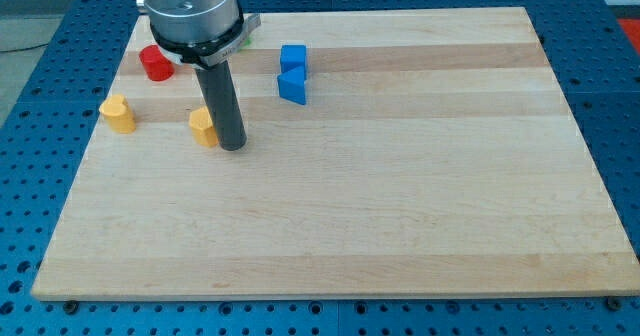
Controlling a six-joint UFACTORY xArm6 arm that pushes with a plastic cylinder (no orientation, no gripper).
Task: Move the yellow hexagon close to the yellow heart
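Note:
My tip [231,147] rests on the board at the upper left. It touches the right side of a yellow block [203,126], which the rod partly hides; this looks like the yellow hexagon. A second yellow block [118,113], which looks like the heart, sits to its left with a clear gap between them. My tip is on the side of the near yellow block that faces away from the heart.
A red block [155,63] sits above the heart near the wooden board's [400,196] upper left edge. Two blue blocks, a cube [293,57] and another [291,86] just below it, stand to my tip's upper right. A green sliver [246,36] shows behind the arm.

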